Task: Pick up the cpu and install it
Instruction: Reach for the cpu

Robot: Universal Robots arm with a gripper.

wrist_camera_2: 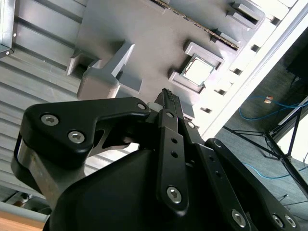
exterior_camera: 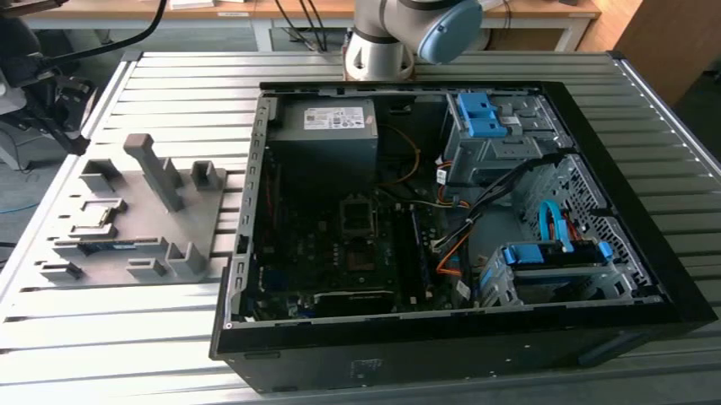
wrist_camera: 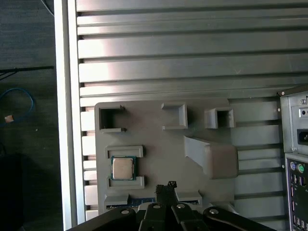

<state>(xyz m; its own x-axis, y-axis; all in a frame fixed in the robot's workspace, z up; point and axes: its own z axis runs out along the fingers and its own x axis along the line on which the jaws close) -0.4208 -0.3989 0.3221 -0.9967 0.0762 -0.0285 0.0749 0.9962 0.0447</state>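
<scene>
Grey plastic tray point(exterior_camera: 214, 221) sits on the slatted metal table point(exterior_camera: 169, 84), on the exterior view's left of the open PC case point(exterior_camera: 451, 337); tray and case are just beside each other. You've got the cpu point(wrist_camera: 122, 168) lying flat in its own pocket on that tray, silvery face up, between two raised lips that hold it front and back. The second wrist view shows the same chip point(wrist_camera_2: 197, 71) as a bright square in its frame, not lifted.

Your gripper point(wrist_camera: 167, 185) hangs over the tray w/ its fingers together and nothing between them; the second wrist view has the tips point(wrist_camera_2: 167, 94) meeting in one narrow dark point. The tips are near the cpu but apart from it, no contact. They sit between the chip's pocket and the tall slanted post point(wrist_camera: 211, 159) on the tray.

A long narrow memory stick point(exterior_camera: 113, 245) lies in a slot along the tray's edge, close to the cpu pocket; in the first wrist view it's partly hidden behind the gripper. Other pockets on the tray look unfilled, though some are too small to tell.

Inside the case: grey power-supply box point(exterior_camera: 327, 131) w/ white label, dark mainboard point(exterior_camera: 338, 261) below it, blue drive brackets point(exterior_camera: 479, 110) on the exterior view's right. Arm base point(exterior_camera: 394, 42) stands behind the case.
</scene>
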